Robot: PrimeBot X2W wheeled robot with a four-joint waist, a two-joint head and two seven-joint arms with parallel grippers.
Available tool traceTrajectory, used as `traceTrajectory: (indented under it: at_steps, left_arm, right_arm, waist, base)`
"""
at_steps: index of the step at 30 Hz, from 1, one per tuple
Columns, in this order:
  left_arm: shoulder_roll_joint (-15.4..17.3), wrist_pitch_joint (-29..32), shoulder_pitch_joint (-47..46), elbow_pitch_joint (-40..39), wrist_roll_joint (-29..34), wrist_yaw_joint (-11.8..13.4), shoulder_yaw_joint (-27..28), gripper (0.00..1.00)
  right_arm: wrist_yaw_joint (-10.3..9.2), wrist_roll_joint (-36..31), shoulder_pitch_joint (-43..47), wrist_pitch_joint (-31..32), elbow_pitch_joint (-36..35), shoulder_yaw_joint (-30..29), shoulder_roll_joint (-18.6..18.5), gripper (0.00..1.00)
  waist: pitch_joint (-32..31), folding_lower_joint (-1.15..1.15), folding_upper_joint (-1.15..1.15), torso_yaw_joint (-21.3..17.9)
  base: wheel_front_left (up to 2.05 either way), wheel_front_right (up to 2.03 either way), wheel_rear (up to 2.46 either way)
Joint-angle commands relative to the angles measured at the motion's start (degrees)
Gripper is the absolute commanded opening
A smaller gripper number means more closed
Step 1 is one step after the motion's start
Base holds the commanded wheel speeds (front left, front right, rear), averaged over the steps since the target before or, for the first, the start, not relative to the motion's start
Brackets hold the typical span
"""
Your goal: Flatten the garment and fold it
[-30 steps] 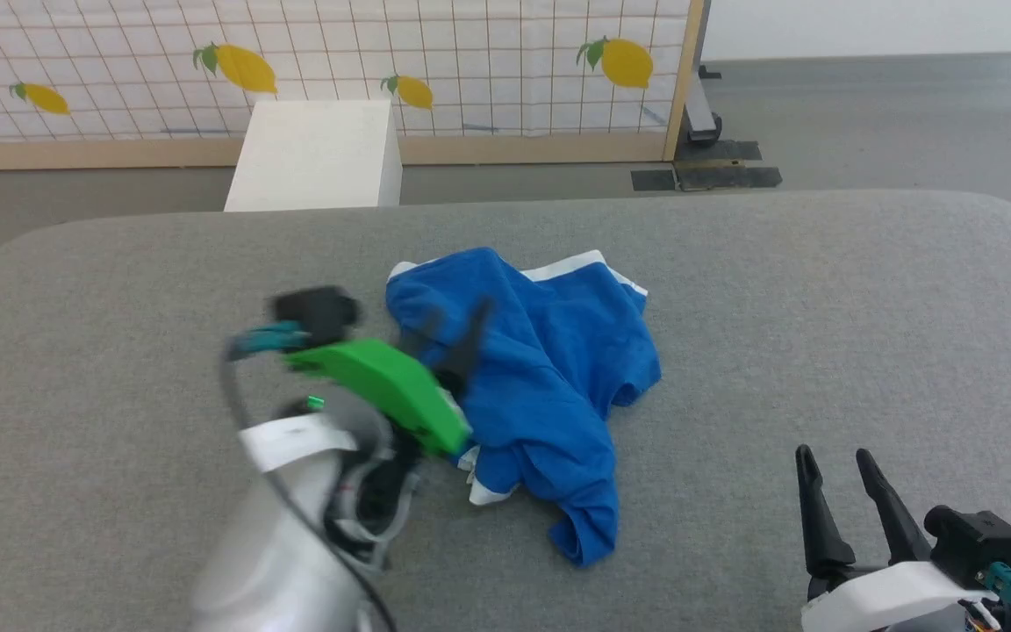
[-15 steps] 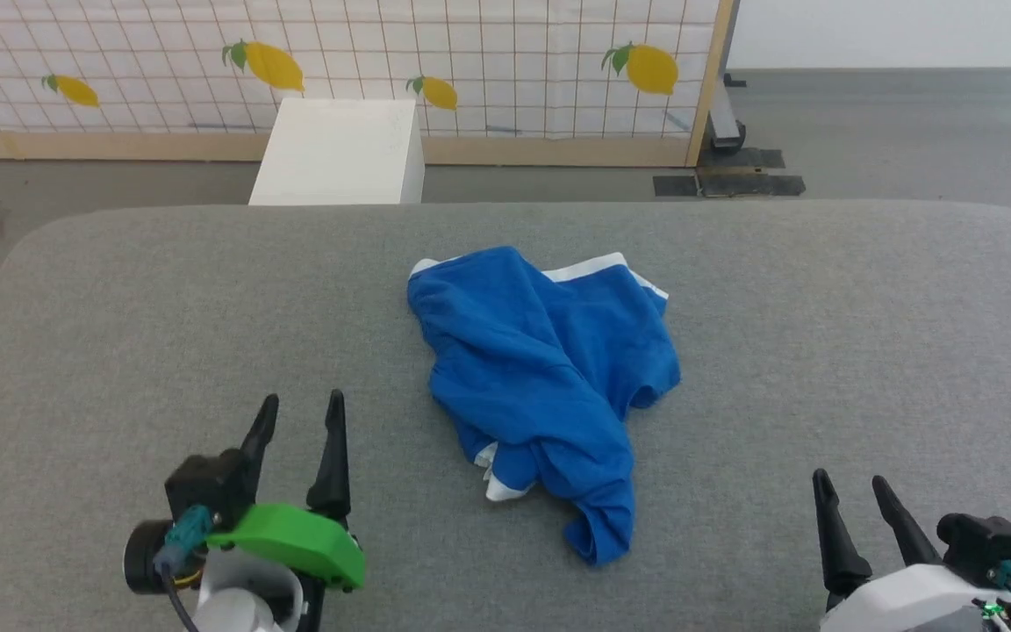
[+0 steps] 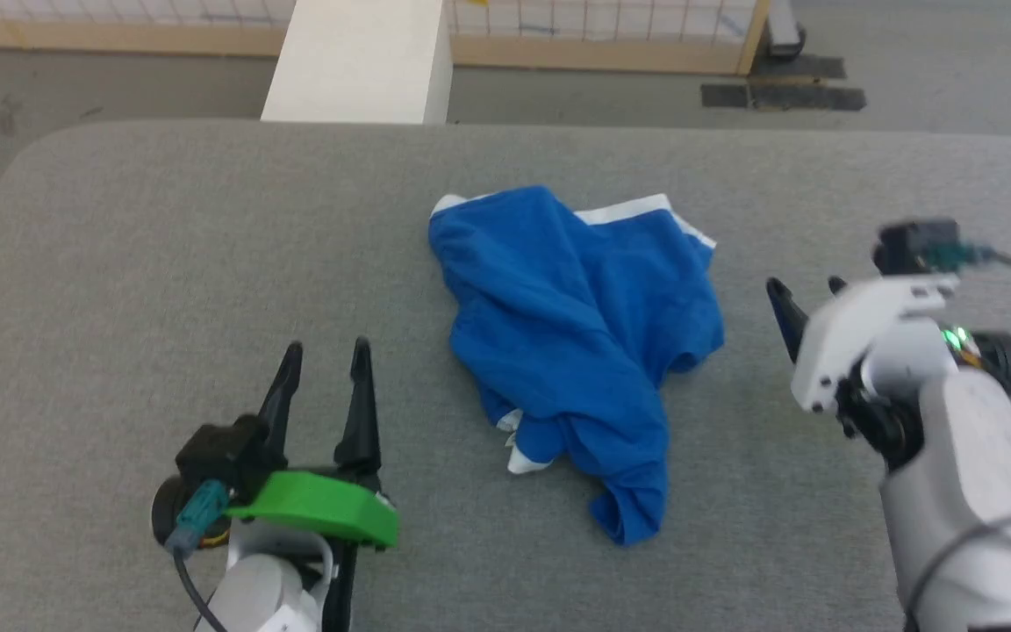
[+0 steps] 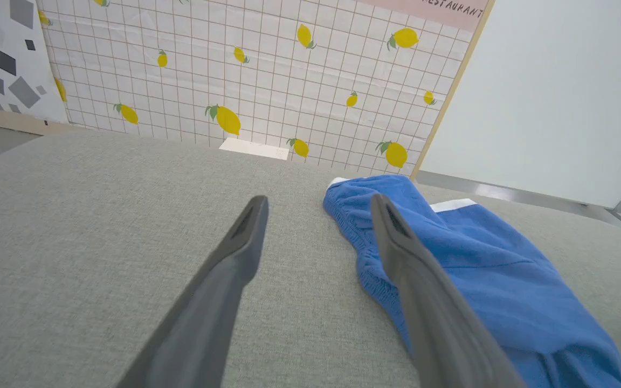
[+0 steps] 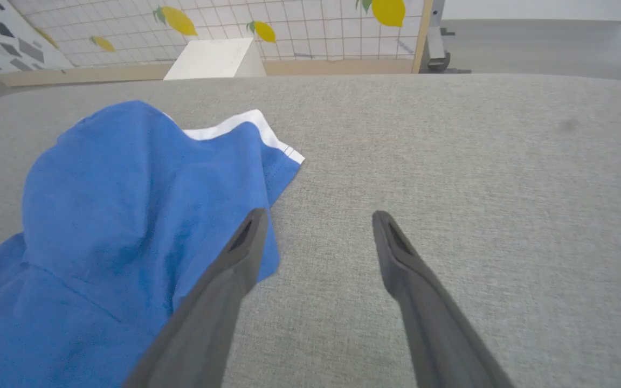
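A second ago the left end effector (image 3: 327, 348) was over the garment (image 3: 576, 325). It has since drawn back to the near left of the bench (image 3: 119, 263), where it sits with fingers spread and nothing between them, a little apart from the cloth's left edge. The right end effector (image 3: 804, 290) has meanwhile left its resting place at the near right and come up beside the garment's right edge, also spread wide and empty. In its wrist view one finger overlaps the blue hem, but it does not touch. The head view has also tipped downward, so the shift of the whole scene is no move of the cloth. The swap of arms suggests the right side is next to be taken and drawn outward. Flattening has hardly begun and no fold is made.

The garment lies mid-bench as a rumpled bright-blue heap, doubled over itself. A white band runs along its far right edge, a white scrap peeks out at the near left, and a narrow tail of cloth points toward the robot. The left wrist view shows a gathered edge along its left side.
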Motion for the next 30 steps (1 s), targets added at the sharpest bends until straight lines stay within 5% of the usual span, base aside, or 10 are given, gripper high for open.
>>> traceTrajectory:
  at_steps: [1,8,13,14,16,22,30]
  left_arm:
    - [-0.5,-0.4,-1.6,-0.4,1.1,-0.6,0.1,1.00]
    - [-2.7,-0.4,-3.3,0.5,1.7,-2.0,0.0,1.00]
    - [-3.5,-0.4,-2.9,1.1,2.0,-2.6,0.5,1.00]
    - [-3.6,-0.4,-2.8,1.2,2.0,-2.7,0.7,1.00]
    - [-3.8,-0.4,-2.7,1.5,2.1,-2.8,1.0,1.00]
    - [-4.0,-0.4,-2.9,2.8,2.6,-3.6,1.5,1.00]
    - [-4.2,-0.4,-0.9,4.2,2.6,-4.3,2.4,1.00]
  right_arm:
    - [-0.09,-1.5,-2.3,2.5,1.8,0.4,0.0,1.00]
    - [-0.09,-6.3,-8.4,12.7,10.4,3.9,-0.2,1.00]
    - [-0.09,-5.9,-7.7,14.2,13.4,5.4,-0.8,1.00]
    - [-0.09,-5.6,-7.7,13.8,13.6,5.7,-1.1,0.33]
    - [-0.09,-5.0,-7.9,11.9,13.3,5.8,-1.9,0.00]
    - [-0.09,0.2,-6.6,6.2,8.4,4.3,-4.7,0.00]
    - [-0.09,4.7,10.9,4.1,-10.4,-9.0,-4.0,0.00]
  waist:
    - [3.7,0.00,0.00,3.2]
    - [7.2,0.00,0.00,7.9]
    - [7.6,0.00,0.00,9.0]
    - [7.6,0.00,0.00,9.0]
    - [7.3,0.00,0.00,8.8]
    - [4.5,0.00,0.00,6.9]
    - [-0.5,0.00,0.00,3.8]
  base:
    - [0.00,0.00,0.00]
    - [0.00,0.00,0.00]
    - [0.00,0.00,0.00]
    - [0.00,0.00,0.00]
    - [0.00,0.00,0.00]
    - [0.00,0.00,0.00]
    - [0.00,0.00,0.00]
